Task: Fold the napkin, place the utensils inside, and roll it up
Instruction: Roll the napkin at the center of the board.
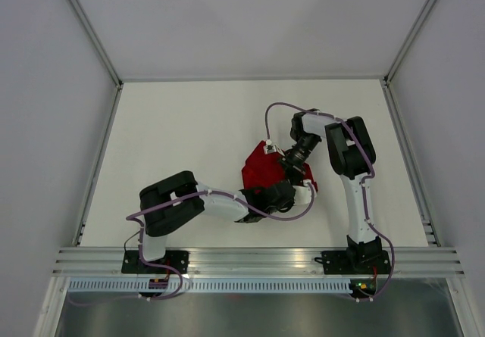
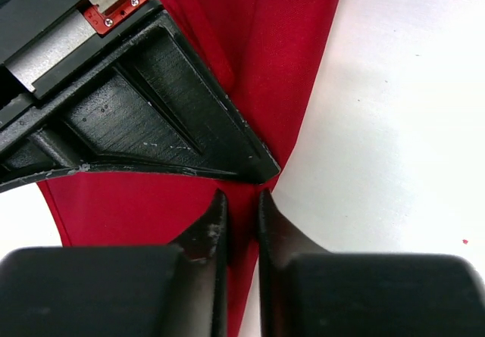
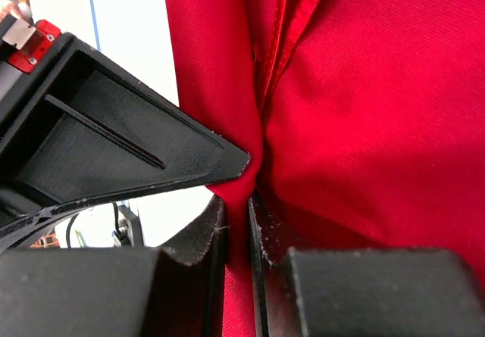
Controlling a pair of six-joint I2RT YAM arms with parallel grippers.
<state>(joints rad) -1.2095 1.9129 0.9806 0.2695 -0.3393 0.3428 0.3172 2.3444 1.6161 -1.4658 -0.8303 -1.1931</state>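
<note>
**Item:** the napkin (image 1: 259, 169), one piece.

**Appearance:** plain bright red cloth, thin and close-woven, with no print. It is bunched rather than flat, and long folds run away ahead of the fingertips.

**Location:** a pinch of cloth sits between the jaws of the right gripper (image 3: 236, 201), and the bulk rises ahead and to its right. An edge runs into the left gripper (image 2: 242, 197), with white table (image 2: 394, 125) off to its right.

**Pincer state:** the right gripper is closed narrow on the cloth. The left gripper is also narrow with red in its gap, though from this close we judge rather than see that it bites.

**Handling:** we rate it light, limp and not fragile. It drapes, creases and may slip from a shallow pinch.

**Hold:** we would take it at corners or hemmed edges, the two grips well apart, and keep it taut.
</note>
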